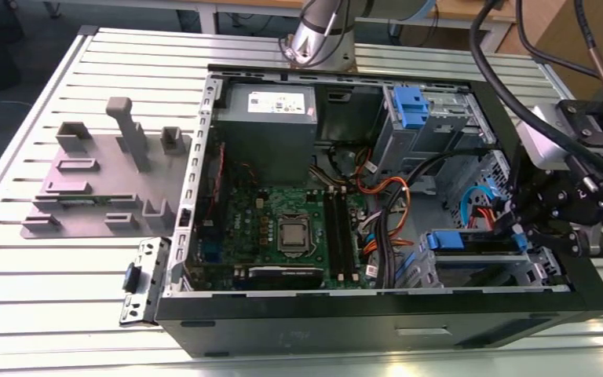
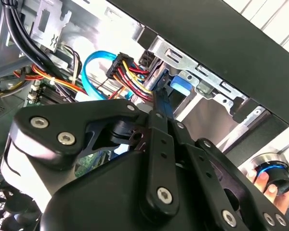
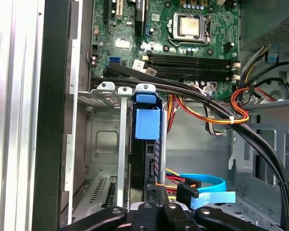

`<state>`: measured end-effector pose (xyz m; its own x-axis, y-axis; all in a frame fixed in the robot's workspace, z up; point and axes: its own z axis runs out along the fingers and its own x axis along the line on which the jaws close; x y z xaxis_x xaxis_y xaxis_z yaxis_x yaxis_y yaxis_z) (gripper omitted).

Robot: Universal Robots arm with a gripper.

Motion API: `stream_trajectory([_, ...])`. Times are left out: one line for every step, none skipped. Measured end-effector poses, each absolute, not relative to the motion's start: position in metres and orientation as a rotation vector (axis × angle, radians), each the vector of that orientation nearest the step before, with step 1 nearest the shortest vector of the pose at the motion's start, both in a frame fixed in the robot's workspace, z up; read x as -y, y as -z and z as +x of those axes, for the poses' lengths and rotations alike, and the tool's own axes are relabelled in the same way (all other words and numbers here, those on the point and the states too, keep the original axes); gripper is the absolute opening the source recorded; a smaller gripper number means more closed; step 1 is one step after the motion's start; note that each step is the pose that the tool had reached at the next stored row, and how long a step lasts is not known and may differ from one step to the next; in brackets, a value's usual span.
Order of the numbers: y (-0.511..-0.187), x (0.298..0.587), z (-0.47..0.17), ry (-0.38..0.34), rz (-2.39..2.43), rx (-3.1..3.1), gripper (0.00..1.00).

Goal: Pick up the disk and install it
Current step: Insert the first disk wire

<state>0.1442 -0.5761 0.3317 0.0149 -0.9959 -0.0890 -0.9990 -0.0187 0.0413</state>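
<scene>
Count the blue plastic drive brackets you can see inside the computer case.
2. One blue bracket stands in the upper bay near the power supply; the other sits in the lower drive cage beside the end effector. Others may be hidden.

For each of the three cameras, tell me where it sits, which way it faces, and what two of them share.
Exterior view: off the arm, above, looking down on the open computer case; the gripper shows at the exterior view's right.
First wrist view: on the arm, facing into the case toward the motherboard.
Second wrist view: on the arm, close behind the gripper's black linkage.
Shared: both wrist views show the blue bracket in the drive cage.
</scene>
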Motion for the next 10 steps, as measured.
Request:
stream_trajectory([-0.3311,0.5763,0.1442,-0.145,-2.214,-2.177,0.10])
stream_trajectory([-0.3305,0.5765,0.1442,-0.146,-2.213,-2.176,0.10])
stream_trajectory([-0.3301,0.5766,0.1442,-0.147,-2.213,-2.176,0.10])
stream_trajectory([-0.3304,0.5769,0.1443,-0.147,-2.213,-2.176,0.10])
stream_trajectory([-0.3306,0.5773,0.1443,-0.147,-2.213,-2.176,0.10])
stream_trajectory([-0.3307,0.5772,0.1443,-0.148,-2.213,-2.175,0.10])
stream_trajectory([-0.3307,0.5769,0.1443,-0.149,-2.212,-2.175,0.10])
stream_trajectory([-0.3312,0.5769,0.1443,-0.150,-2.211,-2.174,0.10])
stream_trajectory([-0.3321,0.5769,0.1443,-0.151,-2.211,-2.174,0.10])
stream_trajectory([-0.3334,0.5769,0.1443,-0.152,-2.210,-2.173,0.10])
